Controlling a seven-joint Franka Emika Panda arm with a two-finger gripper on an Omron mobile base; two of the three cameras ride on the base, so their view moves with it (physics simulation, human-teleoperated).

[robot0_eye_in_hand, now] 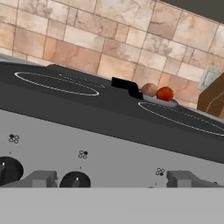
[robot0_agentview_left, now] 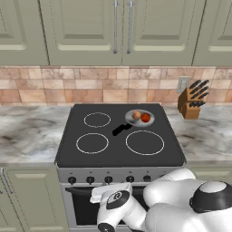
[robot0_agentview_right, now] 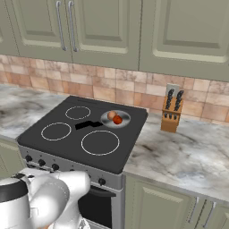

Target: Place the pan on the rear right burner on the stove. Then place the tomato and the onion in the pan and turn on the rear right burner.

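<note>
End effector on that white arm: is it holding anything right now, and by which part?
Nothing is held. The end effector is open with empty space between its fingers, facing the stove front near a knob.

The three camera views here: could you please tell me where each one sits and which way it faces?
Left base view: behind the arm's left, looking down over the stove; white arm at lower right.
Right base view: behind its right, same stove, knife block beyond; arm at lower left.
Hand view: low before the steel front, looking up across the knobs; open gripper fingertips at bottom.
All three share the pan holding the tomato and onion.
</note>
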